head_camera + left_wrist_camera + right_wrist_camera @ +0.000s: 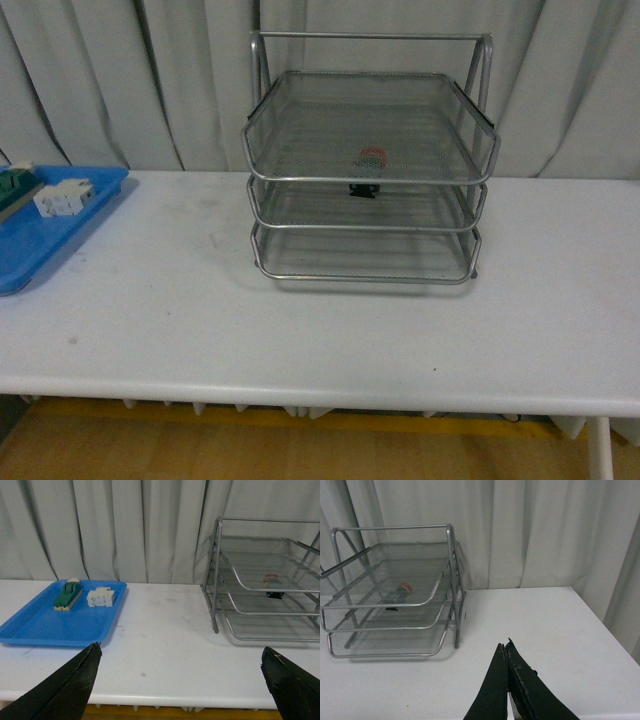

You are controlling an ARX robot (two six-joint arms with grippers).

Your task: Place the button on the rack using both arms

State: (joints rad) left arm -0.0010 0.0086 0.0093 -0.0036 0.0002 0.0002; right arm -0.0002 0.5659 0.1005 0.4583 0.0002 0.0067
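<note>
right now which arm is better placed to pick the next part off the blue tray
Left. Its claw is open and looks onto the blue tray holding the green block and white component. The right claw is shut and faces the rack, where the button already sits.

I see blue tray (45,625) on white table (330,320), at its left end. Green block (67,596) and white part (101,598) lie in tray, side by side, near its far edge. Pale curtain (120,70) hangs behind table.
</note>
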